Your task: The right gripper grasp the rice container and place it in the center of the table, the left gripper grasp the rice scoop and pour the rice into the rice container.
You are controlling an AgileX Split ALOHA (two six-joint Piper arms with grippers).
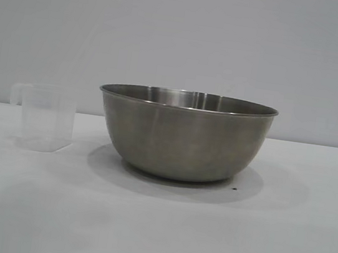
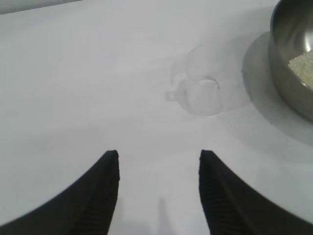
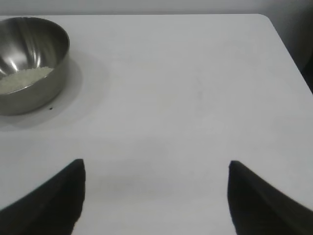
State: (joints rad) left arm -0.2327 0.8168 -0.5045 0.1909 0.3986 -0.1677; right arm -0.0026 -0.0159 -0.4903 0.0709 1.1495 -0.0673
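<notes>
The rice container (image 1: 183, 135), a large steel bowl, stands in the middle of the white table (image 1: 153, 237). Off-white rice (image 2: 303, 68) lies in its bottom, also visible as rice (image 3: 24, 78) in the right wrist view. The rice scoop (image 1: 43, 116), a small translucent cup with a side handle, stands upright and looks empty just left of the bowl. My left gripper (image 2: 159, 155) hovers open over bare table, a short way back from the rice scoop (image 2: 203, 93). Well clear of the rice container (image 3: 29, 61), my right gripper (image 3: 156, 164) is wide open with nothing between its fingers.
A tiny dark speck (image 1: 233, 188) lies on the table by the bowl's base. The table's far edge and rounded corner (image 3: 266, 19) show in the right wrist view. Neither arm appears in the exterior view.
</notes>
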